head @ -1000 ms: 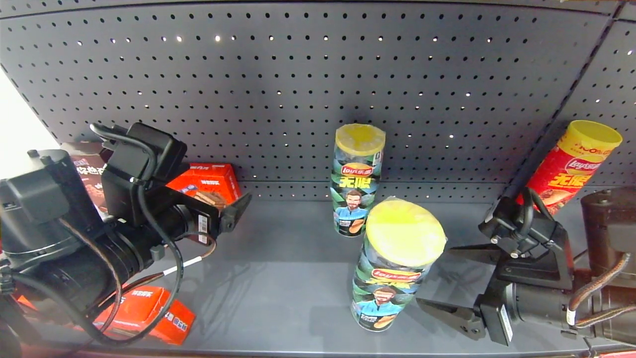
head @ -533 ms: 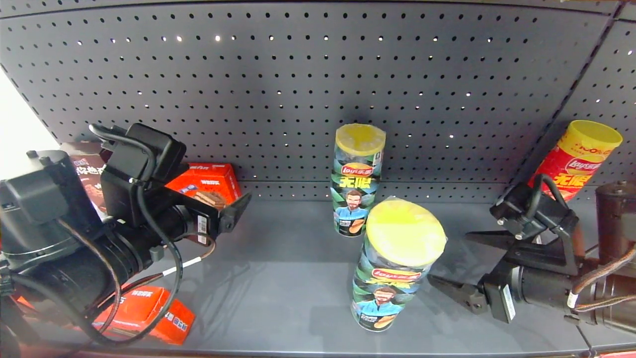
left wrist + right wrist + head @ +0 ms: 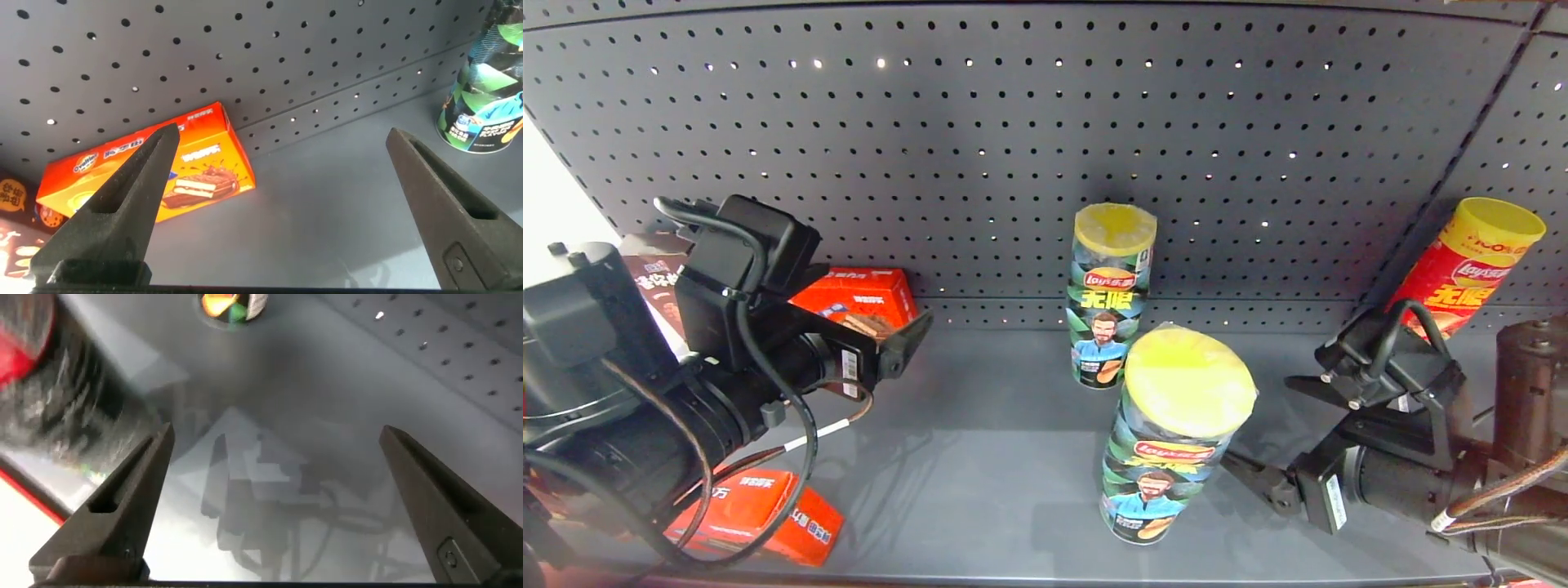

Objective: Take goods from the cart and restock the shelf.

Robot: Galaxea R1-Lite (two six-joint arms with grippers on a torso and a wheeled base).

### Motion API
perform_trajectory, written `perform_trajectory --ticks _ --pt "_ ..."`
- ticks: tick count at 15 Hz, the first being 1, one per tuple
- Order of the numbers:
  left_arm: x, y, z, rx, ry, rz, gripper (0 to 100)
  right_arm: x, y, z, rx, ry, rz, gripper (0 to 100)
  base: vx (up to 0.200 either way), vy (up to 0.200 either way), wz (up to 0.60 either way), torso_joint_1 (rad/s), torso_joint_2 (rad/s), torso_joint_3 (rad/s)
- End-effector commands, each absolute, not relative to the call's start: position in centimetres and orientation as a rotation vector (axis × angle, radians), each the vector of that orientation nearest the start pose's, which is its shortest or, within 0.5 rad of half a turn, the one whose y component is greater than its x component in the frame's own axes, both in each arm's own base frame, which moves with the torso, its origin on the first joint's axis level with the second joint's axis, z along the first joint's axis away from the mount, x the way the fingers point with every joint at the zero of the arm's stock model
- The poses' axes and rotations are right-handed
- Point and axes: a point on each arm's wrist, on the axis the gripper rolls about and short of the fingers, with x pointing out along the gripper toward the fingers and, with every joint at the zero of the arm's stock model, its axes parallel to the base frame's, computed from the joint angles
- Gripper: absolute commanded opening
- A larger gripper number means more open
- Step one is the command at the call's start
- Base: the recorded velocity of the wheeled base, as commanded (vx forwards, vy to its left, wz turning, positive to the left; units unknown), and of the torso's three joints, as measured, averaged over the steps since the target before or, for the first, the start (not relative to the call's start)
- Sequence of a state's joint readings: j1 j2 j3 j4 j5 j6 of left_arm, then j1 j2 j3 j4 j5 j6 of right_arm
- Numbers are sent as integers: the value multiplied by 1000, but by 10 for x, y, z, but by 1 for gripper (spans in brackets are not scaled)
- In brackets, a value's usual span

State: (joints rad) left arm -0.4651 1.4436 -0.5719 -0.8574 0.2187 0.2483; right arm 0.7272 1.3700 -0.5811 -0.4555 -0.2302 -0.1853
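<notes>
Two green chip cans with yellow lids stand upright on the grey shelf: the front can and the back can near the pegboard. My right gripper is open just right of the front can, not touching it. In the right wrist view, the right gripper has bare shelf between its fingers, with the front can blurred at the side. My left gripper hovers open at the shelf's left. In the left wrist view, the left gripper faces an orange box.
A red chip can leans at the far right. An orange box lies at the back left, another orange box lies at the front left edge, and a brown box stands beside the left arm. The pegboard wall closes the back.
My right gripper has shifted and turned slightly, still just right of the front can, which stands free. The left arm has shifted slightly left.
</notes>
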Motion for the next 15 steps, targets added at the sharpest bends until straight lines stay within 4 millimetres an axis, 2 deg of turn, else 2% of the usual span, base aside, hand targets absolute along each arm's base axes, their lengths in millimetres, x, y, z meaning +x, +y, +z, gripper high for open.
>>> perform_trajectory --ticks 1,4,15 --pt "211 -100 211 252 -18 -246 100 155 140 190 -344 244 529 100 0 0 0 0 0 0" --pt "211 -100 212 251 -20 -245 100 150 148 189 -357 243 556 100 0 0 0 0 0 0" --pt "210 -100 212 251 -20 -245 100 161 162 186 -366 255 571 100 0 0 0 0 0 0"
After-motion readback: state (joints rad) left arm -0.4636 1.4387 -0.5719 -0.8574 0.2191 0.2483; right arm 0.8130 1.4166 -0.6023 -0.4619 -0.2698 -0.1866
